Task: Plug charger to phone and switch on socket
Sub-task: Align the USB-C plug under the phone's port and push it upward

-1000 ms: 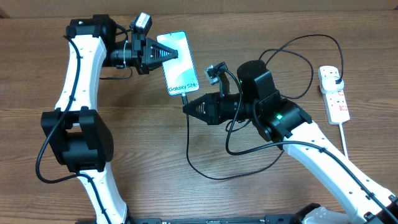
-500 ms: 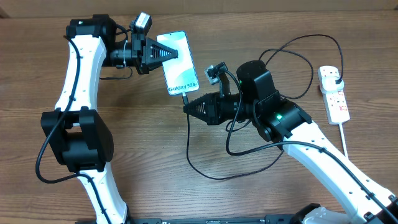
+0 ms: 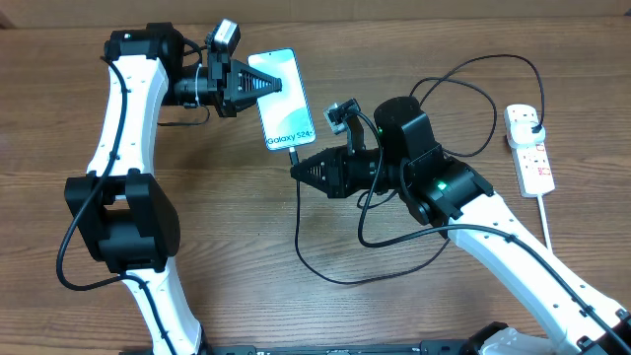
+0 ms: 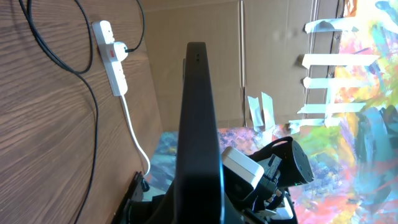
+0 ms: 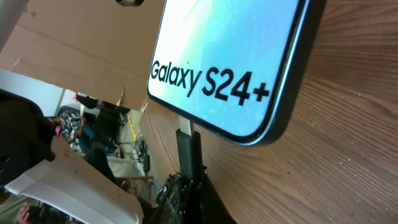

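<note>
Nothing moved; left gripper (image 3: 262,87) clenched on phone (image 3: 284,106), right gripper (image 3: 295,169) clenched on charger (image 5: 188,150) tip at port. Risk: skewed push could bend tip.

The left arm (image 3: 126,118) stands up from the near left of the surface (image 3: 246,296), folds at the elbow and stretches rightward along the far side. The left end effector (image 3: 273,87) lies level with its fingers closed on the left edge of the phone (image 3: 286,108). The right arm (image 3: 513,247) comes in from the near right corner and points left with its wrist high, and the right end effector (image 3: 296,170) is pinched tight on the charger (image 3: 294,155) tip at the phone's near end
</note>
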